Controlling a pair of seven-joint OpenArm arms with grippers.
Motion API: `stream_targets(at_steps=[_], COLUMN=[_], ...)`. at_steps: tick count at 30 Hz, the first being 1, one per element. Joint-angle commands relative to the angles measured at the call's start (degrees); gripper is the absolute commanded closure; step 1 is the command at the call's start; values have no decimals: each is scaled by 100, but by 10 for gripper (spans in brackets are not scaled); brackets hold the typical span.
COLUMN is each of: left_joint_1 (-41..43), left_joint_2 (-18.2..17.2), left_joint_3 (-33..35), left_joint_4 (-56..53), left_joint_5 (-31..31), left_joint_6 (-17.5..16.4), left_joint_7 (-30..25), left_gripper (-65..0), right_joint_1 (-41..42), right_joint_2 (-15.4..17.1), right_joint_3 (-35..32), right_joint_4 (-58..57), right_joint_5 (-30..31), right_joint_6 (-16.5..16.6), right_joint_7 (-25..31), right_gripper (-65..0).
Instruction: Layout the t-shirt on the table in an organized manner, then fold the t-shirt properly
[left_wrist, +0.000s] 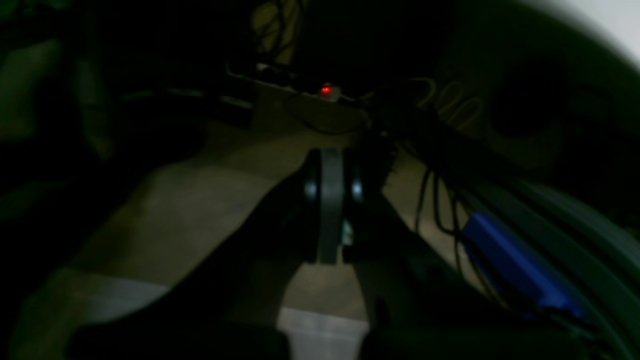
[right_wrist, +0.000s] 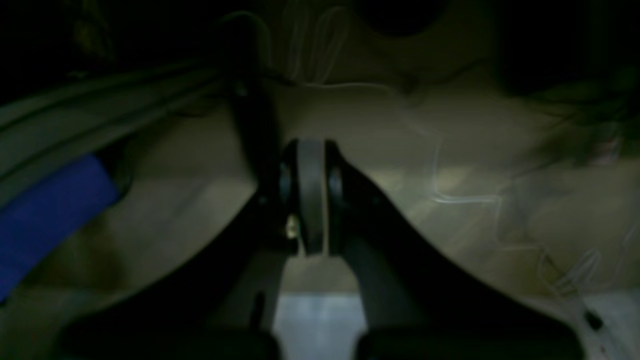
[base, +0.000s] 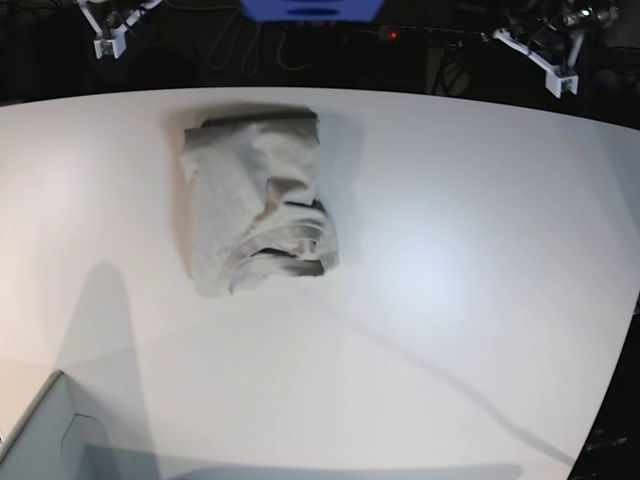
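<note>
Table (base: 480, 250) was big, white, mostly bare. T-shirt (base: 255, 205) lay bunched and half-folded toward far left of base view, dark inside showing at top edge and lower folds. Pale box corner (base: 45, 440) at near left. Step judged: folding over — draw both grippers back, leave t-shirt as it lies. Left gripper (left_wrist: 330, 187) jaws together, holding nothing. Right gripper (right_wrist: 311, 185) jaws together, empty; both off cloth.

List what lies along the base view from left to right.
Box corner → t-shirt → bare table.
</note>
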Motion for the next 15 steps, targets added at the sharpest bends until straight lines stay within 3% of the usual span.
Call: stream_targets(at_steps=[1,3,6,10,11,12,15], left_joint_1=[19,-140,-808,-2012,-2381,-2724,-3322], left_joint_2=[-79,-87,-79,-79,-87,-158,-237], left_joint_3=[138,507,1078,1157,1184,1193,1193], left_joint_4=[-399,-1366,-3283,-6140,-6975,-7740,-8988], left_joint_5=[103,578,1395,1905,2002,2099,2494], left_joint_6=[-8,-8,-8,36,36,36,71], left_joint_7=[-378,-1152,-2357,-3517,-3816,-4194,-5258], left_gripper=[0,0,0,0,0,0,0], right_joint_1=[82,310,592,864,970,1075,1374], right_joint_2=[193,377,606,1019,1107,1204,1380], right_joint_3=[31,31,-13,-496,-663,-822,-1402], right_joint_4=[-361,-1231,-2717,-4325,-4739,-5099,-5943], right_joint_5=[20,20,20,20,20,20,20], right_joint_6=[32,32,32,32,-122,-526,-2003], right_joint_7=[201,702,1968,3313,3568,3815,4324], right_gripper=[0,0,0,0,0,0,0])
